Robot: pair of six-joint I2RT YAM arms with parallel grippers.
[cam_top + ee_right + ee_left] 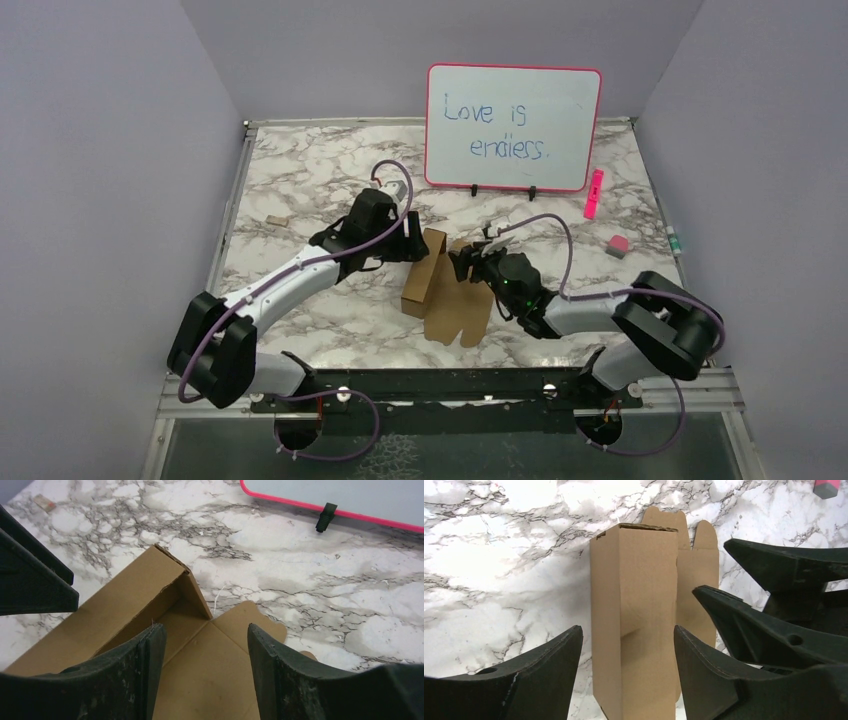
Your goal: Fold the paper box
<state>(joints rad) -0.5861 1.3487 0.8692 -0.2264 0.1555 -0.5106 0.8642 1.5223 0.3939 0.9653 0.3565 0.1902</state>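
Note:
The paper box [424,272] is plain brown cardboard, partly folded into a long tube lying on the marble table, with a flat panel and flaps [458,316] spread out to its right. My left gripper [408,246] is open and hovers over the tube's left edge. Both pads stand clear of the tube. My right gripper [466,263] is open just right of the tube, hovering over the flat inner panel [215,675] with nothing between its fingers. Its black fingers [774,565] show in the left wrist view.
A pink-framed whiteboard [513,127] reading "Love is endless." stands at the back. A pink marker [593,194] and a pink eraser [617,244] lie at the right. A tiny cardboard scrap [276,220] lies at the left. Purple walls enclose the table.

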